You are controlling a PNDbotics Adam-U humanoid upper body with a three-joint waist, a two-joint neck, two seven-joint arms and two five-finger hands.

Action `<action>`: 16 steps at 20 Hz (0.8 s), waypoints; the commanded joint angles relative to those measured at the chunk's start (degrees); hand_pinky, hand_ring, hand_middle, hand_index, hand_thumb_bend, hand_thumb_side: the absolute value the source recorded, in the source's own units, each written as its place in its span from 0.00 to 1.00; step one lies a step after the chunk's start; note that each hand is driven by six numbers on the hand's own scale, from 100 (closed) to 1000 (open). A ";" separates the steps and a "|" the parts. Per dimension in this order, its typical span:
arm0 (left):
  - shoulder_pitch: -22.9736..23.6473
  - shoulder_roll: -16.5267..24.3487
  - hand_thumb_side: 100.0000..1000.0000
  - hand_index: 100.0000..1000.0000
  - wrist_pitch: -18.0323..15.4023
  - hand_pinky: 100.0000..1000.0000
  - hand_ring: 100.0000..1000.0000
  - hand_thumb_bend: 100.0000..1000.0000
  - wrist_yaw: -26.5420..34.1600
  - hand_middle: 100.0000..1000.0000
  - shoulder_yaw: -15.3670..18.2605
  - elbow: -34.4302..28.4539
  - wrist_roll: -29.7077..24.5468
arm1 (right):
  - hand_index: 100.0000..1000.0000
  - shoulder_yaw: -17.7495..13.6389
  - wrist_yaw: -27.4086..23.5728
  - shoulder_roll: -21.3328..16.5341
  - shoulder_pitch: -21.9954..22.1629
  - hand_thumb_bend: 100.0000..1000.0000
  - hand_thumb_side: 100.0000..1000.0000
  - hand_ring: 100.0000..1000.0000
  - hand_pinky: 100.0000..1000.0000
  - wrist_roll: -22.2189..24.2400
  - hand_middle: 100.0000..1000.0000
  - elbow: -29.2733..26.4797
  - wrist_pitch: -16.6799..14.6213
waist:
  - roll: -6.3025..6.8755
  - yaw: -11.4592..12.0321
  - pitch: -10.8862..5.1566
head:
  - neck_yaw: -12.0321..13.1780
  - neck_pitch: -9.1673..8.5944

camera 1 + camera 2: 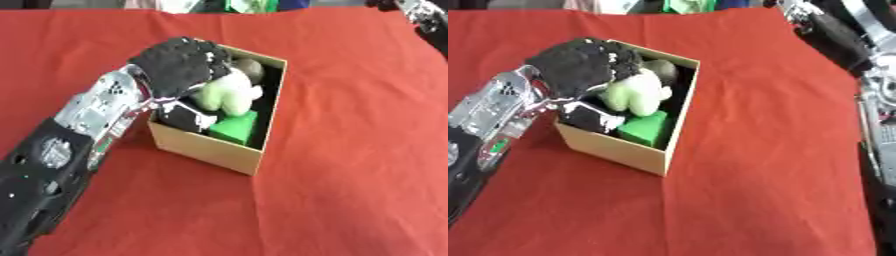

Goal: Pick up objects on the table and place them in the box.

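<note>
While reaching over box (236, 150), left hand (179, 65) curled around pale-green toy (229, 90).

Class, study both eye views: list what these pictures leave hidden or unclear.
- Left hand: its fingers reach into the box, so both views hide whether they grip the pale green toy.
- Grey object: mostly behind the toy, shape unclear.
- Green block: partly covered by the toy.
- Right hand: only partly seen in either view.

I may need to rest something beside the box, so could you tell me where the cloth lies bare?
The red cloth lies bare right of the cardboard box and in front of it. Left of the box the left hand and its arm crowd in. Inside, a pale green soft toy and green block fill it.
</note>
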 commanded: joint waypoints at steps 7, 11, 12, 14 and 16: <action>-1.86 2.23 0.60 0.82 1.81 0.61 0.87 0.25 4.60 0.82 4.17 -7.78 -1.61 | 1.00 -0.35 -0.15 -0.40 -0.31 0.00 0.76 0.76 0.80 -0.18 0.55 -1.15 0.23 | 0.25 0.12 -1.99 | -0.57 -0.47; -1.94 3.06 0.72 0.83 3.28 0.61 0.86 0.17 12.75 0.82 6.38 -12.51 -2.11 | 1.00 -0.41 -0.15 -0.33 -0.26 0.00 0.76 0.76 0.79 -0.31 0.55 -1.15 0.28 | 0.29 0.11 -2.25 | -1.05 -0.32; -1.98 3.40 0.72 0.83 3.31 0.61 0.86 0.18 14.77 0.83 6.65 -13.35 -2.80 | 1.00 -0.40 -0.18 -0.30 -0.27 0.00 0.75 0.76 0.79 -0.32 0.55 -1.15 0.29 | 0.30 0.09 -2.31 | -1.15 -0.28; -2.08 4.20 0.81 0.84 3.48 0.62 0.87 0.25 17.69 0.83 7.51 -14.75 -4.15 | 1.00 -0.38 -0.26 -0.17 -0.30 0.00 0.75 0.76 0.79 -0.34 0.55 -1.15 0.31 | 0.30 0.02 -2.45 | -1.46 -0.04; -2.18 4.97 0.87 0.84 3.87 0.62 0.87 0.26 19.87 0.83 8.45 -15.64 -5.16 | 1.00 -0.40 -0.32 -0.15 -0.30 0.00 0.75 0.76 0.79 -0.37 0.55 -1.15 0.31 | 0.27 0.00 -2.61 | -2.07 0.48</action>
